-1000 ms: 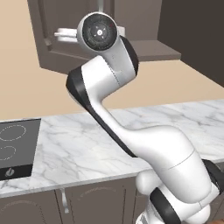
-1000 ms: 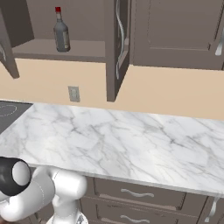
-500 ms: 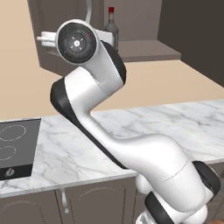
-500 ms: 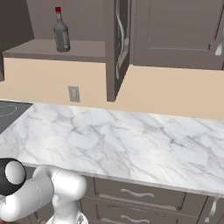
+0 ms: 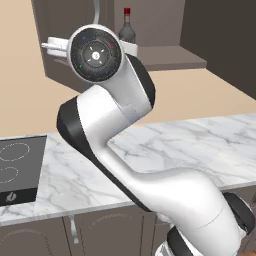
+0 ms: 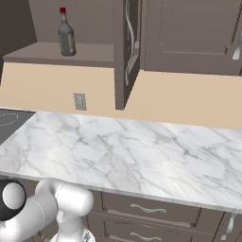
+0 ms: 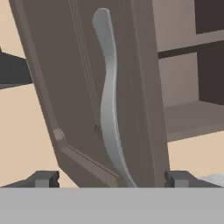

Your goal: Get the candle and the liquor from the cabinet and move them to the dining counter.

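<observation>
while end effector (image 7: 112, 178) gapes, cabinet (image 7: 92, 87) handle (image 7: 109, 109) between fingertips (untouched)

The cabinet (image 6: 189, 33) is dark brown with a silver handle (image 7: 109, 100). The liquor (image 6: 66, 33) is dark glass with a red cap and greyish label. The worktop (image 6: 142, 151) is white marble with grey veining. The wall (image 6: 189, 99) is beige. The cooktop (image 5: 17, 167) is black.

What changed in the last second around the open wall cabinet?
The white arm swung left as the cabinet door opened further, uncovering the red-capped dark liquor bottle on the shelf. The gripper now has its jaws wide apart, either side of the door's silver handle, not gripping it. Bottle and marble counter stayed put.
</observation>
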You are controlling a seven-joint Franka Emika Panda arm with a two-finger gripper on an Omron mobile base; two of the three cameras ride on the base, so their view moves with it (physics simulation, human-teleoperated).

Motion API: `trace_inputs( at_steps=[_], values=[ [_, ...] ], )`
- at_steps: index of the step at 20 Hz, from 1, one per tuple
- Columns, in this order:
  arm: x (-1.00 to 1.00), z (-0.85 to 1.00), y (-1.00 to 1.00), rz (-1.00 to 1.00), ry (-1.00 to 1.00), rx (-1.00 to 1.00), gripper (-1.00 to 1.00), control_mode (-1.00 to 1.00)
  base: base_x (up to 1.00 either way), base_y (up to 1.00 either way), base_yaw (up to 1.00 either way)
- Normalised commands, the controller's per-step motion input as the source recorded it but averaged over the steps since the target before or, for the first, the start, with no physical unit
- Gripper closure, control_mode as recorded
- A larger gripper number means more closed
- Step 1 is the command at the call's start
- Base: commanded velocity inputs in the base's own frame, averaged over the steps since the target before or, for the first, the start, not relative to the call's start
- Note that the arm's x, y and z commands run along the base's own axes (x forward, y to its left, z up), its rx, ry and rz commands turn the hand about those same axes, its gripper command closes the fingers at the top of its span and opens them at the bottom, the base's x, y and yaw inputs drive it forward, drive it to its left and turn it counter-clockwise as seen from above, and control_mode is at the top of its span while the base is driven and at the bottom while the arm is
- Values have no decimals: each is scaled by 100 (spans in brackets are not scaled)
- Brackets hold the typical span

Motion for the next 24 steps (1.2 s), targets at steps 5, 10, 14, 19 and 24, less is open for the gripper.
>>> trace_inputs(
  at_steps=[5,10,14,19,24],
  values=[
    [-56,0,-23,3,0,11,-100,-100,0,0,0],
    [-52,0,-38,13,-3,16,-100,-100,0,0,0],
    [-51,0,-42,14,0,16,-100,-100,0,0,0],
    [-33,-6,-64,20,0,30,-100,-100,0,0,0],
    [11,-23,-57,18,0,39,-100,-100,0,0,0]
  ],
)
